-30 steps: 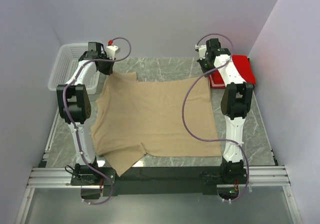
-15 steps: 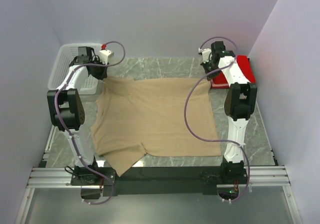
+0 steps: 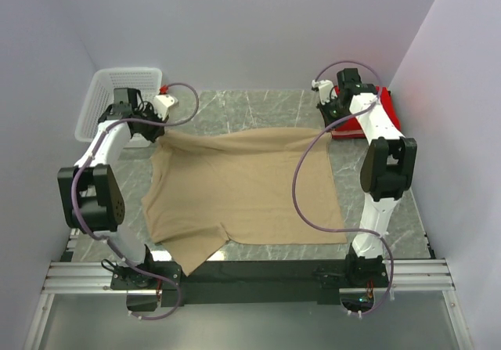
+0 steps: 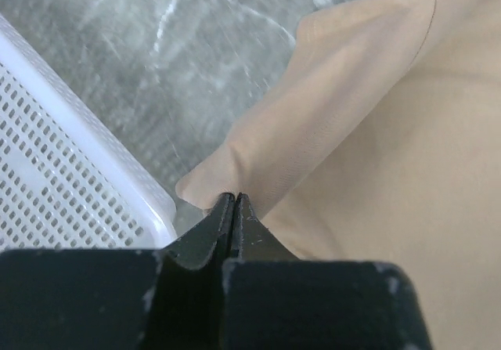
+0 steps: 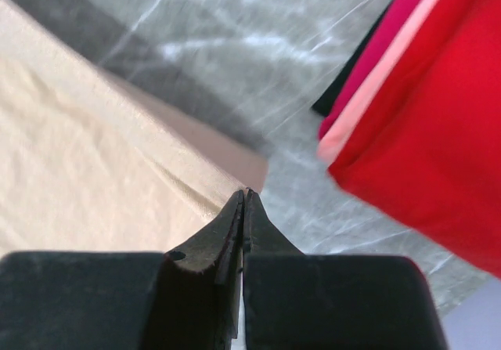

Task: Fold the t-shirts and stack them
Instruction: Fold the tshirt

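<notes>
Seen from above, a tan shirt (image 3: 243, 189) lies spread on the table (image 3: 258, 103), with a red shirt (image 3: 385, 107) at the far right; the left wrist view shows the left claw (image 4: 233, 201) pinched shut on the tan shirt's corner beside a white basket (image 4: 70, 162); the right wrist view shows the right claw (image 5: 244, 197) clamped on another corner near the red shirt.

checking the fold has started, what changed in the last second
Both arms drew back toward their bases, elbows swinging outward. The left gripper and right gripper, each shut on a far corner of the tan shirt, pulled its far edge slightly nearer; the left corner also went left. The shirt's near hem, the red shirt and the basket stayed put.
</notes>
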`<state>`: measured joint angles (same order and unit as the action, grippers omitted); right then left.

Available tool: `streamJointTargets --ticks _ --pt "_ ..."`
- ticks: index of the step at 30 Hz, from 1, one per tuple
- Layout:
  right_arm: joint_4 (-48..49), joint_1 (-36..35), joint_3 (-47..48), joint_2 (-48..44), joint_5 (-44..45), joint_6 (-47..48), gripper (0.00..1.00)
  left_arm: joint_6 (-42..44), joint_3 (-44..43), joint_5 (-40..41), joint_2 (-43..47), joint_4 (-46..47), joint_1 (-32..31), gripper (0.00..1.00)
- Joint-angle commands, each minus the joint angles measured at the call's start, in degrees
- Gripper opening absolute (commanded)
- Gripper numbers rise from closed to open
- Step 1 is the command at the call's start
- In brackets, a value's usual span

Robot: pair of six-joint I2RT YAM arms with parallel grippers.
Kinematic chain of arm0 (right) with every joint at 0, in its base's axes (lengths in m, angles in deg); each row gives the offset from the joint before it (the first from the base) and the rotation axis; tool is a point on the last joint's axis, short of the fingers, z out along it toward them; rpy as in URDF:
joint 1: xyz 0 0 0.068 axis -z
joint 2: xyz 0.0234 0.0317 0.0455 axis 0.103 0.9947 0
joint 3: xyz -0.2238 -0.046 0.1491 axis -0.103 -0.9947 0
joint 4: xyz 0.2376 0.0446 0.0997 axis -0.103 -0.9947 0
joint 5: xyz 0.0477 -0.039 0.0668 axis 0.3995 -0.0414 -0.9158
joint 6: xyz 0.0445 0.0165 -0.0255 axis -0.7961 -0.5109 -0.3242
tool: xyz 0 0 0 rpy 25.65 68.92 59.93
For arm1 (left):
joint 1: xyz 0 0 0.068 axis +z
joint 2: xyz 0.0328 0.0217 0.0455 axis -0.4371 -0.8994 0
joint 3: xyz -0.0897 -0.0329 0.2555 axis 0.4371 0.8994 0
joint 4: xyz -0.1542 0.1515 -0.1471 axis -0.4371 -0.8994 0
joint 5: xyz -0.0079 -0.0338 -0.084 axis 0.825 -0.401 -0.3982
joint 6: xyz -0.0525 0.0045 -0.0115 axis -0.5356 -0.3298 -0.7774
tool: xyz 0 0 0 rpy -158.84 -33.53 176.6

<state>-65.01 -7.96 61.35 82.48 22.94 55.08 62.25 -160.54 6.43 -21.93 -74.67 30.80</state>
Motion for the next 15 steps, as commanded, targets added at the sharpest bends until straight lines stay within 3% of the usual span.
streamJointTargets --ticks 1,9,15 --pt "0.66 0.55 -4.79 -5.52 -1.62 3.36 0.00 5.67 4.57 -1.62 5.62 -0.45 1.00 0.00" --pt "3.74 0.90 -16.66 -7.55 -0.22 6.70 0.00 12.52 14.24 -0.57 9.84 -3.62 1.71 0.00" --pt "5.14 0.90 -19.14 -5.00 1.10 6.70 0.00 14.46 19.43 0.49 9.41 -3.89 1.53 0.01"
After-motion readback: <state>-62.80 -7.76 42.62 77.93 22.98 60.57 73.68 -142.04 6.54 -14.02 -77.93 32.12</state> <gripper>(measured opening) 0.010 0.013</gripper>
